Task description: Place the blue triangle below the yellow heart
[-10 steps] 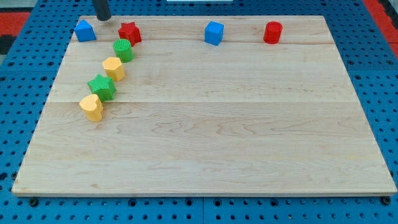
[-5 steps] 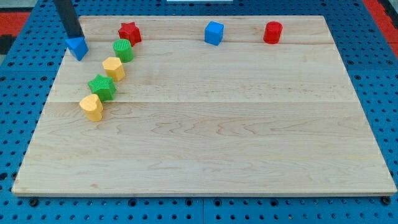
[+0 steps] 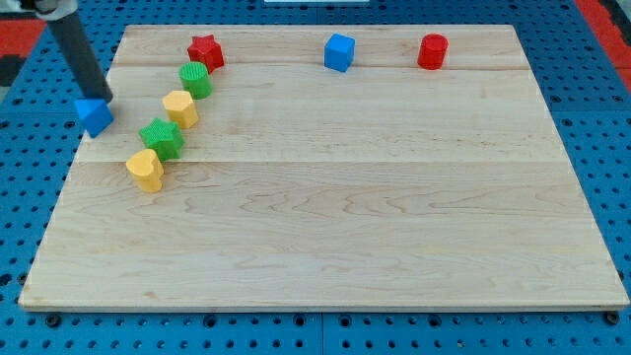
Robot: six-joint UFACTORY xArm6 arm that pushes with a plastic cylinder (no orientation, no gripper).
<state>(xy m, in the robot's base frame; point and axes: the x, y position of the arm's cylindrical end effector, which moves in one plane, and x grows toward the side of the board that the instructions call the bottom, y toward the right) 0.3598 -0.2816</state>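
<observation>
Wooden board (image 3: 325, 197) on blue pegboard: at its left edge, upper left of the frame, sits the blue triangle (image 3: 95, 115), small, light and rigid, likely quick to slide or twist, so I push its flat side. No gripper; my tip (image 3: 102, 99) touches its top. Yellow heart (image 3: 146, 170) lies lower right.
</observation>
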